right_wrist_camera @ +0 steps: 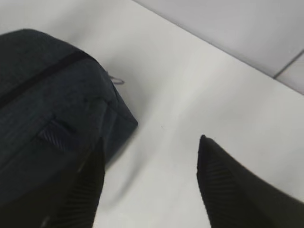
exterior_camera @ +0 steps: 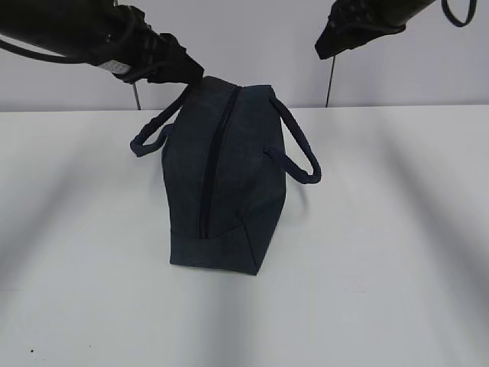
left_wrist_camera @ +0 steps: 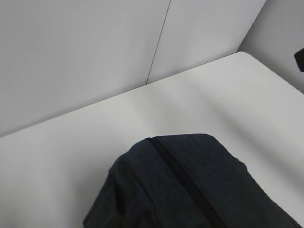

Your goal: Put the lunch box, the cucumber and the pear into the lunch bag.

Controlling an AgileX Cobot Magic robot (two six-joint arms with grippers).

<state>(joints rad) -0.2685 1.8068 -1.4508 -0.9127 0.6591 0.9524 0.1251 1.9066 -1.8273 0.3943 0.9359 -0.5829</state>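
Observation:
The dark navy lunch bag [exterior_camera: 229, 176] stands in the middle of the white table, its top zipper [exterior_camera: 214, 160] running toward me as a dark closed line. Its two handles [exterior_camera: 302, 149] hang out to the sides. My left gripper [exterior_camera: 182, 70] hovers at the bag's far left end; its fingers do not show in the left wrist view, which shows only the bag's end [left_wrist_camera: 190, 190]. My right gripper [right_wrist_camera: 149, 142] is open and empty above the table beside the bag [right_wrist_camera: 52, 99], near the metal ring pull [right_wrist_camera: 116, 80]. It also shows high at the back right [exterior_camera: 327, 47]. The lunch box, cucumber and pear are out of view.
The white table [exterior_camera: 397, 252] spreads around the bag. A grey wall [exterior_camera: 260, 46] with panel seams stands behind the table's far edge.

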